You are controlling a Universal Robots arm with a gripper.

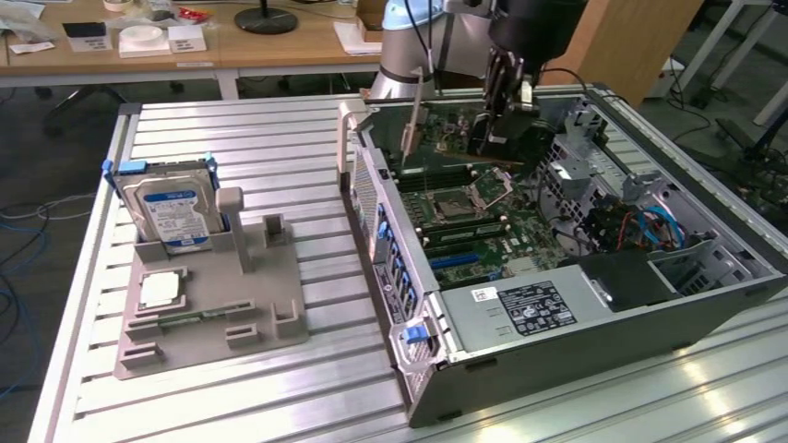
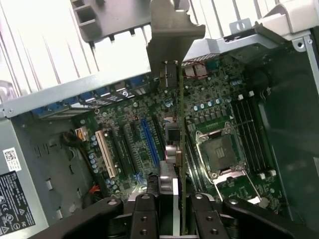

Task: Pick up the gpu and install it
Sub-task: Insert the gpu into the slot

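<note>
My gripper [image 1: 500, 138] hangs over the open computer case [image 1: 407, 305], shut on the gpu [image 1: 425, 115]. The gpu is a thin dark card held on edge, its silvery end bracket toward the case's rear wall. In the wrist view the gpu [image 2: 182, 124] runs edge-on straight out from my gripper [image 2: 172, 211], and its bracket [image 2: 174, 30] reaches the case's rear opening. The card hovers above the motherboard [image 2: 134, 134], over the strip between the blue expansion slot [image 2: 149, 142] and the CPU socket [image 2: 222, 152]. It sits in no slot.
A grey parts fixture [image 1: 209, 305] on the slatted table holds the hard drive [image 1: 173, 208] upright and a small square silver chip [image 1: 161, 289]. Inside the case are the power supply [image 1: 530, 309], drive cages [image 1: 591, 166] and cables [image 1: 652, 226].
</note>
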